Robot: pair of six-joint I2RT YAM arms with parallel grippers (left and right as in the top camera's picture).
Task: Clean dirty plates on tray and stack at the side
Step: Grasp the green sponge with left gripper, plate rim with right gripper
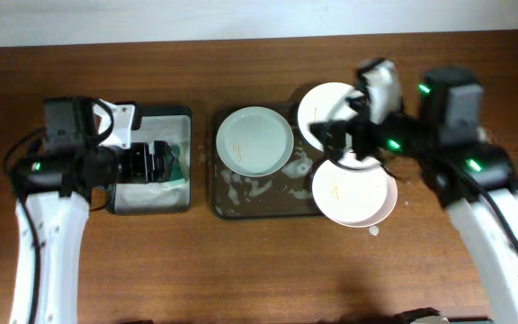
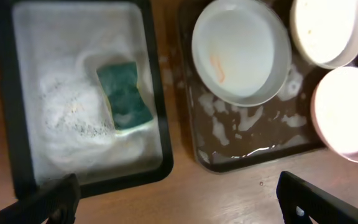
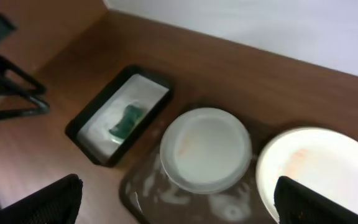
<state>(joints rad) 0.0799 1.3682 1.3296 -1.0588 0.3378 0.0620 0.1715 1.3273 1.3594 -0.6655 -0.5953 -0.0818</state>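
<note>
A brown wooden table [image 1: 241,270] with a plain white surface [image 1: 196,18] beyond its far edge.

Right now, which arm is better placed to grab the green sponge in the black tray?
Left: the open left gripper hovers by the green sponge; the right gripper is over the round white plates.

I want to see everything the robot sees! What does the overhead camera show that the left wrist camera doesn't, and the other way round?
Only the overhead view shows the robot itself: the left arm and the right arm, which reaches over the plates. Only the left wrist view shows the whole green sponge lying in white foam. From above, the left claw hides most of the sponge. Both views show the black tray, the brown tray and all three plates.
</note>
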